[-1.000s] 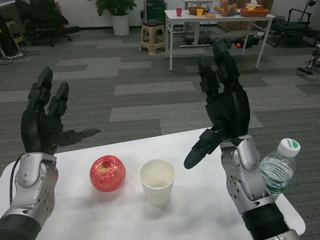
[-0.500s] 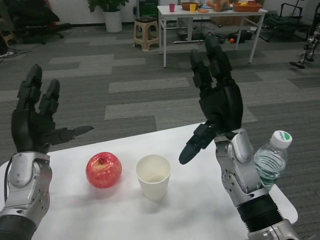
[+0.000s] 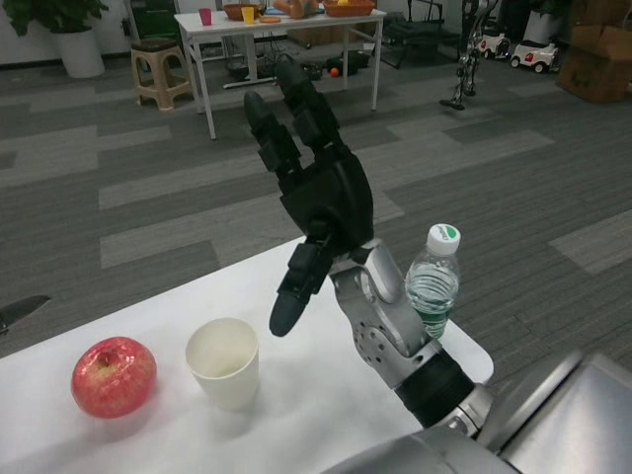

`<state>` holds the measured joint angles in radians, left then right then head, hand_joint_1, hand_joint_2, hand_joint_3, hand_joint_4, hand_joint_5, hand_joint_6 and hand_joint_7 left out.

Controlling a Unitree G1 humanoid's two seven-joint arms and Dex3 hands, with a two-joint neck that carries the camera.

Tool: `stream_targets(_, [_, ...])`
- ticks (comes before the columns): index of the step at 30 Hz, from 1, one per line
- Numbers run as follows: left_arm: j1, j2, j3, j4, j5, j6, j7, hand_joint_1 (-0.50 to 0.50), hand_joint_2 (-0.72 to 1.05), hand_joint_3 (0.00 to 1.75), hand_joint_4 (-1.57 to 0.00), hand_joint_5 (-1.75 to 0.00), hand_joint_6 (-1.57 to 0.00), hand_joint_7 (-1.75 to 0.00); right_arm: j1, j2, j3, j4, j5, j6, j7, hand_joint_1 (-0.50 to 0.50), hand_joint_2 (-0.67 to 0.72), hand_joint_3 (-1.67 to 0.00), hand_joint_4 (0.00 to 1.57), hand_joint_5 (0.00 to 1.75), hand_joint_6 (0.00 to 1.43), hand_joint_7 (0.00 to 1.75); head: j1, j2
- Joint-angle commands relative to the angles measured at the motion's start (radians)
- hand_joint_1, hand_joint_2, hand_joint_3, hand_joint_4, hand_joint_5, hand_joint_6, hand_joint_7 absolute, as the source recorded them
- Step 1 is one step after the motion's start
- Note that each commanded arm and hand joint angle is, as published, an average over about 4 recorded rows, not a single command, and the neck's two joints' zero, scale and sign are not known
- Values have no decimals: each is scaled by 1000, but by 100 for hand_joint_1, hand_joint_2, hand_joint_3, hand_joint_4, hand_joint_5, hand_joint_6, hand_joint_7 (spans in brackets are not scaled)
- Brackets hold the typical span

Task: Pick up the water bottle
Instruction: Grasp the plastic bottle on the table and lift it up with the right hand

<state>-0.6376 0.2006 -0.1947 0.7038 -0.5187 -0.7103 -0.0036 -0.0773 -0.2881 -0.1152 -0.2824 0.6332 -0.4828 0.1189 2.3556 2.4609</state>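
Note:
The water bottle (image 3: 434, 283), clear with a white and green cap, stands upright near the table's right edge. My right hand (image 3: 318, 197) is raised above the table just left of the bottle, fingers spread and pointing up, holding nothing. Its silver forearm (image 3: 390, 336) passes close in front of the bottle's lower part and hides some of it. Of my left hand only a dark fingertip (image 3: 22, 310) shows at the picture's left edge.
A white paper cup (image 3: 224, 361) stands at the table's middle, with a red apple (image 3: 113, 376) to its left. The white table (image 3: 316, 415) ends just right of the bottle. Across the carpet stand another white table (image 3: 281, 30) and a stool (image 3: 161, 69).
The camera has turned to the right, shifting the whole picture left. My left hand has nearly left the frame. My right hand stays raised and spread beside the bottle.

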Motion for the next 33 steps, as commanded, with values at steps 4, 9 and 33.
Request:
stream_targets(4, [-2, 18, 17, 16, -14, -2, 4, -50, 16, 9, -34, 0, -31, 0, 78, 5, -42, -96, 21, -8, 0, -43, 66, 0, 0, 0, 0, 0, -37, 1])
stream_targets(9, [-4, 20, 33, 39, -21, -1, 5, -50, 16, 9, -34, 0, -31, 0, 156, 17, -70, -163, 61, -62, 4, -46, 66, 0, 0, 0, 0, 0, -90, -17])
stream_targets(33, [-45, 20, 57, 115, -27, -1, 5, -50, 16, 9, -30, 0, -29, 0, 251, -3, -88, -182, 156, -365, -8, -46, 63, 0, 0, 0, 0, 0, -107, -27])
